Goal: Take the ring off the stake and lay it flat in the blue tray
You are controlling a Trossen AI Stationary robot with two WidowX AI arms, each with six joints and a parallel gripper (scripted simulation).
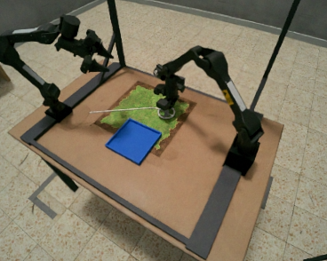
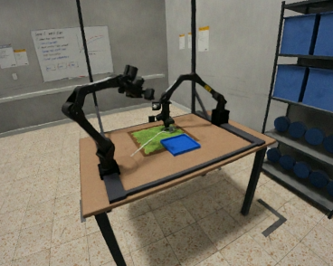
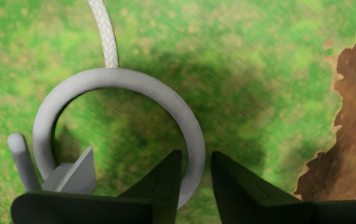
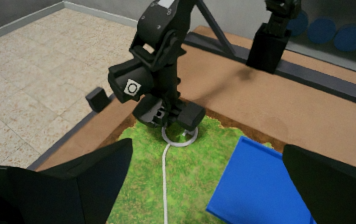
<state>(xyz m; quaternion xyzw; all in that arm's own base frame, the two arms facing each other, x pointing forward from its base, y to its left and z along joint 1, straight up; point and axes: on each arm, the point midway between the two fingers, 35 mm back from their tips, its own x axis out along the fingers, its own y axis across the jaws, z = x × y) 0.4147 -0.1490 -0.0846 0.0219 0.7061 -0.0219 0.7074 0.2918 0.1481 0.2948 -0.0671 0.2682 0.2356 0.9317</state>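
Blue tray [image 1: 133, 141] [image 2: 180, 145] [image 4: 261, 187], mottled green mat [image 1: 138, 99] [image 2: 145, 139] [image 3: 269, 60] [image 4: 139, 170].
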